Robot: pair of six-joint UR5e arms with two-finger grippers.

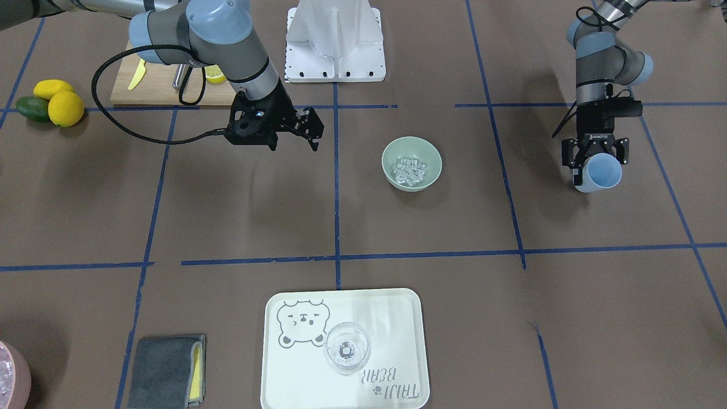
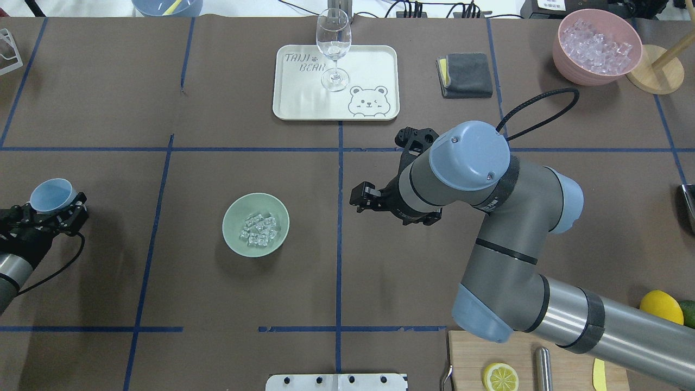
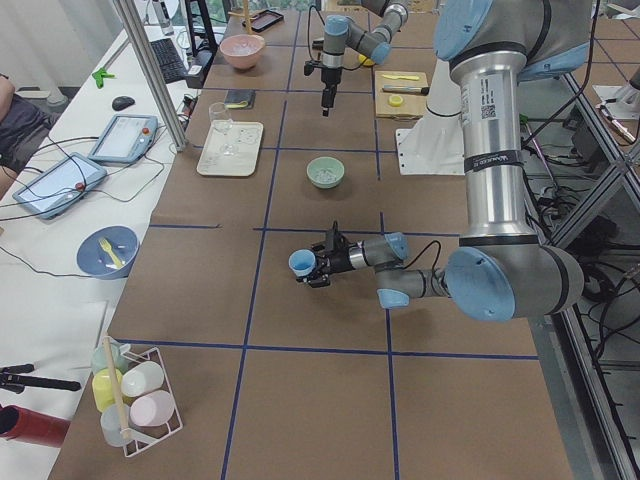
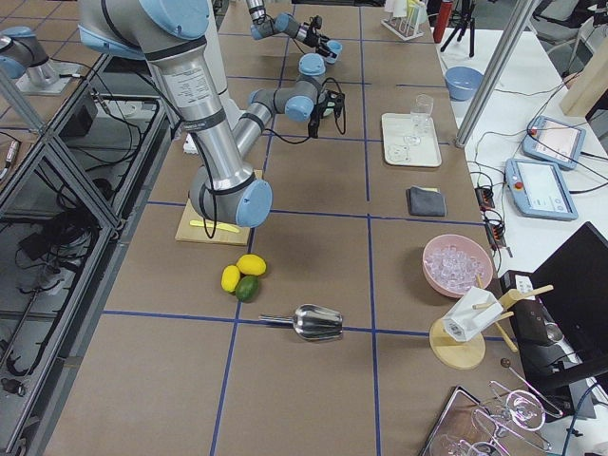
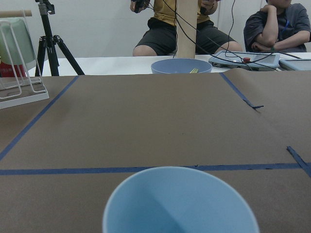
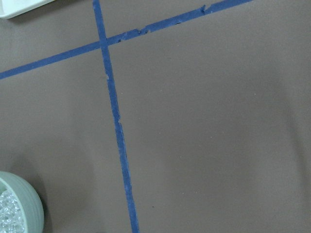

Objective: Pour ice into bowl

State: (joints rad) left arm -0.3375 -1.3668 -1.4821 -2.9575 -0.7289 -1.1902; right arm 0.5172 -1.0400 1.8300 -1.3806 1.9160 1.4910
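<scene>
Overhead exterior view gives us the plainest look at the bowl (image 2: 233, 241): it sits upright on the brown tabletop (image 2: 163, 271), just to the robot's left of the centre tape line. The ice (image 2: 260, 230) lies heaped in its bottom, a cluster of small clear cubes well below the rim.

Far to the robot's left, the left pincer (image 2: 52, 210) is clamped on a light blue cup (image 2: 51, 195), one finger on each side of the cup. We see the cup standing upright on the tabletop, its mouth turned up. From the left wrist camera the cup (image 5: 180, 204) shows only its bare blue inside. Cup and bowl are well apart.

The right pincer (image 1: 314, 129) hangs over the tabletop on the other side of the centre line. Its fingers stand apart and grip nothing. Its wrist camera catches just the edge of the bowl (image 6: 34, 208) in the lower corner.

Across the tabletop a pink bowl (image 2: 564, 68) is filled with more clear cubes. A stemmed glass (image 2: 333, 49) stands upright on a white tray (image 2: 374, 65) printed with a bear, and a folded grey cloth (image 2: 467, 73) lies beside the tray. A blue dish (image 5: 181, 66) sits on the white side table beyond, with something yellow in it. By the robot's right, half a lemon (image 2: 500, 376) rests on a wooden board (image 2: 467, 353).
</scene>
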